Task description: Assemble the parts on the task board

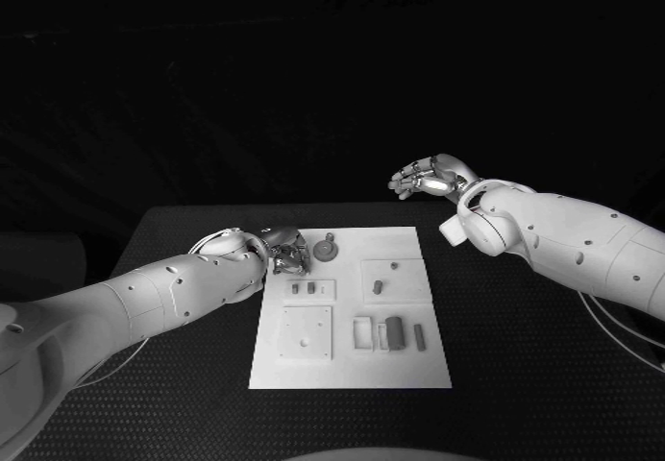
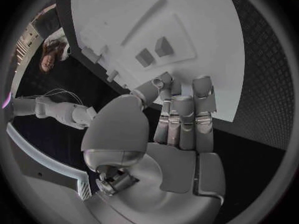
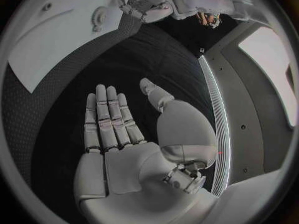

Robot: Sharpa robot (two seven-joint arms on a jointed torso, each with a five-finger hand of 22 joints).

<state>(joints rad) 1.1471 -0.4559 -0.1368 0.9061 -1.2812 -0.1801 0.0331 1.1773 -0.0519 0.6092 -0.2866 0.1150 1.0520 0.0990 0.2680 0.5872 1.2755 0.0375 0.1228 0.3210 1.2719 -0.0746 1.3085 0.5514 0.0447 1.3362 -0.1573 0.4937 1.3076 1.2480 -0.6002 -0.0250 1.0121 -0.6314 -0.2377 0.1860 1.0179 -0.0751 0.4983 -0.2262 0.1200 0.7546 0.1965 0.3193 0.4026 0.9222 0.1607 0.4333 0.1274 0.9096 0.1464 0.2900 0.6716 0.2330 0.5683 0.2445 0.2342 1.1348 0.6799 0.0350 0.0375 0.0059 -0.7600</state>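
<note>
The white task board (image 1: 350,360) lies in the middle of the black table. My left hand (image 1: 284,252) hovers over its far left corner, fingers curled down at the board's edge (image 2: 206,59), thumb bent towards them, nothing visible in it. A round toothed part (image 1: 326,250) lies just right of that hand and also appears in the right wrist view (image 3: 99,17). Dark upright parts (image 1: 395,331) stand in the board's near right area. My right hand (image 1: 432,178) is raised beyond the far right corner, palm flat, fingers side by side, holding nothing.
Small pieces sit in recesses at mid-board (image 1: 379,285) and left of them (image 1: 307,286). A square raised plate (image 1: 307,331) takes up the near left. Black table (image 1: 527,365) runs around the board on all sides.
</note>
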